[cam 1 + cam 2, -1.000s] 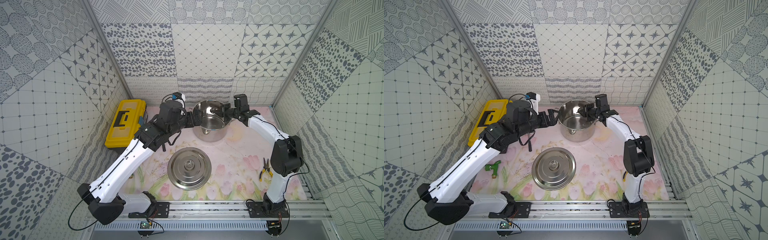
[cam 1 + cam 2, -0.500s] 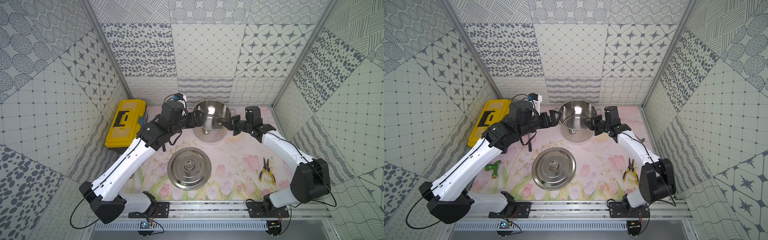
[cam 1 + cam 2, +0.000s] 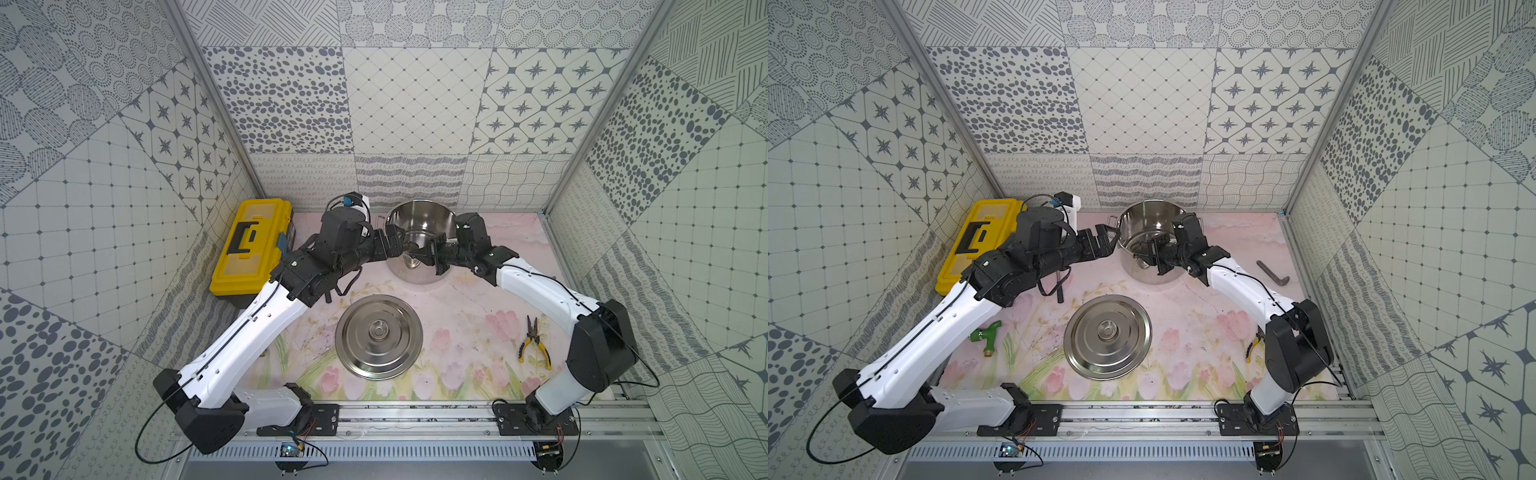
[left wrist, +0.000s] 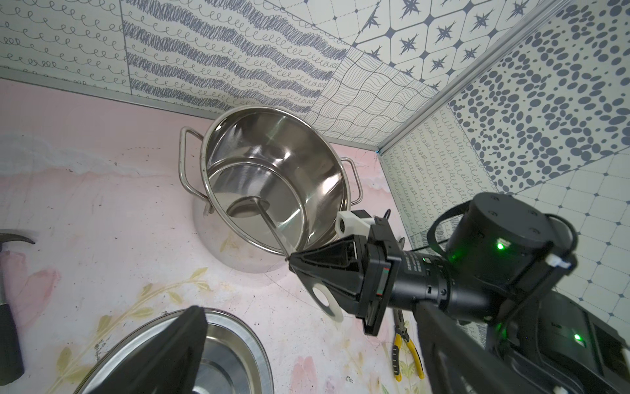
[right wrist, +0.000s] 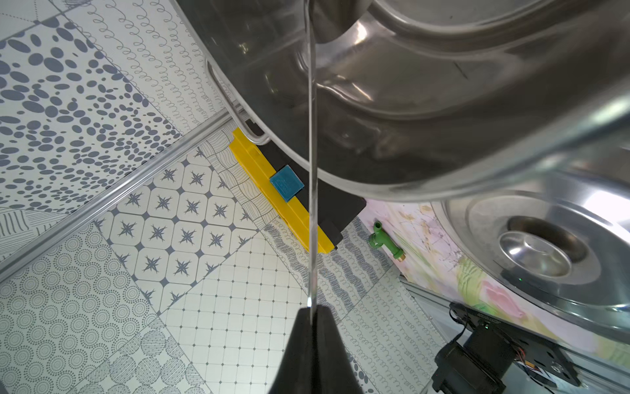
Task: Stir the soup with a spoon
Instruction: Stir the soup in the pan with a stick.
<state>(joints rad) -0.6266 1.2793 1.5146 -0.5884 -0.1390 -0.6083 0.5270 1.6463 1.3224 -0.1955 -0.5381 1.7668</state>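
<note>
Where right jaws meet, ladle (image 4: 246, 209) sits pinched.

We see that the right gripper (image 4: 291, 262) has left the far right side of the pot (image 3: 419, 216). It has come round to the pot's near side, a bit more to the left. The ladle (image 4: 272, 228) it pinches has come along, and its handle now crosses the near rim. The right arm's elbow (image 3: 602, 345) swung out to the right and nearer, then came back a little.
</note>
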